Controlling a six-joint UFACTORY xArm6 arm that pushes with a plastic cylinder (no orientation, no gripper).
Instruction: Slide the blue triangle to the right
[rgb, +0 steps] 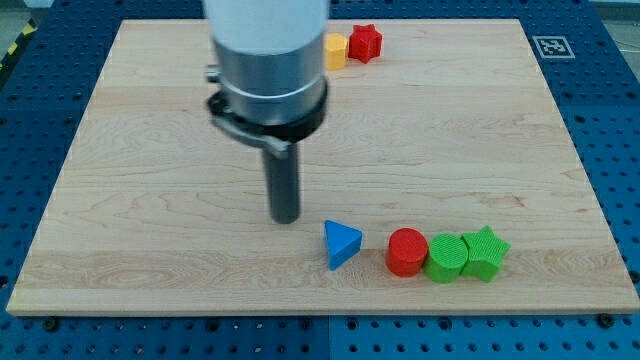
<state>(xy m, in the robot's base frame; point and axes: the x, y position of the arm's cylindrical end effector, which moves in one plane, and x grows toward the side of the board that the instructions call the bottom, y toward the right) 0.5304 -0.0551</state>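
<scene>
The blue triangle lies on the wooden board near the view's bottom, a little right of centre. My tip rests on the board just up and to the left of the blue triangle, with a small gap between them. To the triangle's right sits a row: a red cylinder, a green cylinder and a green star, touching one another.
A yellow block and a red star sit at the view's top near the board's edge, partly behind the arm's body. A marker tag is at the top right corner.
</scene>
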